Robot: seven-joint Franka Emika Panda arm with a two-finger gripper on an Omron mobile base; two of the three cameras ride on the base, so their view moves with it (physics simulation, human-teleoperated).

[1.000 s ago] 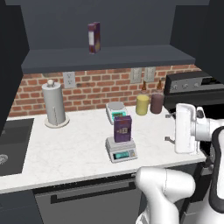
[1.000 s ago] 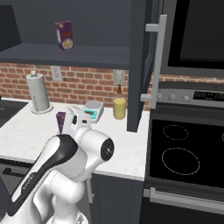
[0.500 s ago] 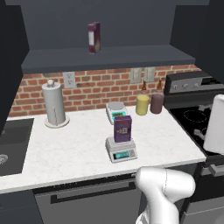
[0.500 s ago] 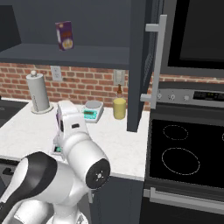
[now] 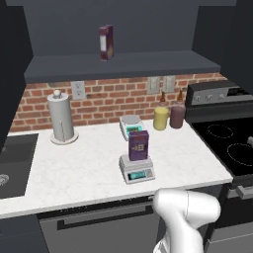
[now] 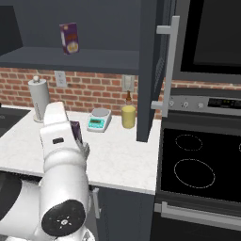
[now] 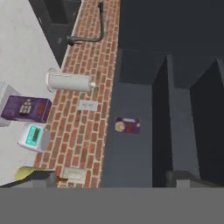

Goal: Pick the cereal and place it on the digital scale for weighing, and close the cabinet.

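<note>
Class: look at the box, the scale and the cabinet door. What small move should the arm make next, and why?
Probably swing the open gripper toward the dark charcoal cabinet door with its long silver bar handle. The upright dark purple cereal box already stands on the low light-grey digital scale, while that door stands open.

View rolled sideways. Cereal (image 7: 25, 109) stands on the scale (image 7: 5, 104), on the white counter (image 7: 22, 48). White scale (image 7: 33, 136) just beside. Paper towel roll (image 7: 69, 82) against the brick wall (image 7: 89, 65). Maroon box (image 7: 127, 125) on the cabinet (image 7: 144, 109) shelf.
</note>
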